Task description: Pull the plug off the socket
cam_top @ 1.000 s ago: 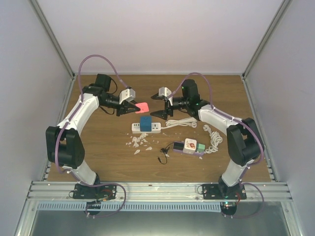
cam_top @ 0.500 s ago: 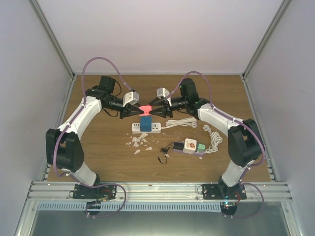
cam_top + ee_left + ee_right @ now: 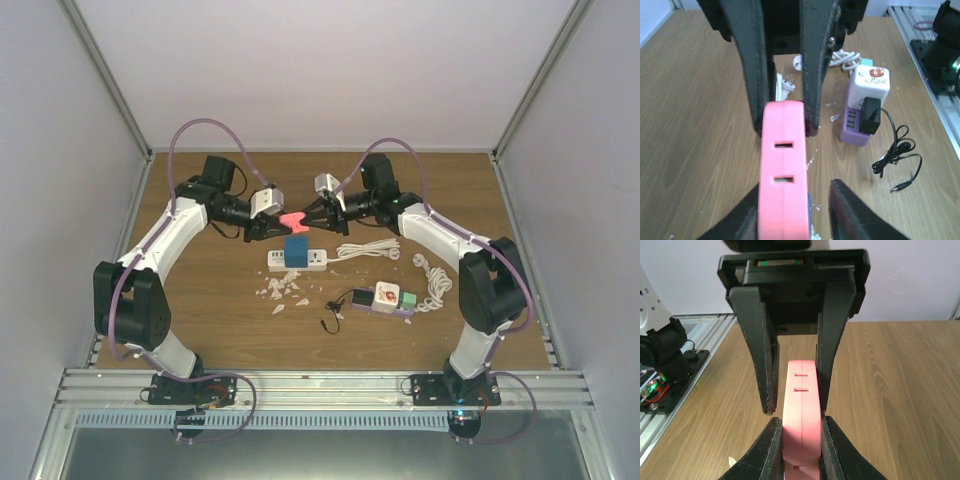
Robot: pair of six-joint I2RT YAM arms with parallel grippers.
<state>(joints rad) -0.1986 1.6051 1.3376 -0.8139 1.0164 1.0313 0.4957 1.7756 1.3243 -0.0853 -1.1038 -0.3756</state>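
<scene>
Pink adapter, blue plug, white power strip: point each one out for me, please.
pink adapter (image 3: 783, 210): left wrist view, on its slotted face, below the two slots.
blue plug (image 3: 296, 247): top external view, on its upper face.
white power strip (image 3: 317, 260): top external view, on its bare right end.

The pink plug (image 3: 783, 170) runs off the bottom edge of both wrist views, its lower end unseen. From overhead, the white power strip (image 3: 318, 261) is partly hidden behind a blue block (image 3: 296, 248), and the pale scraps (image 3: 280, 290) beside it are too small to identify.
</scene>
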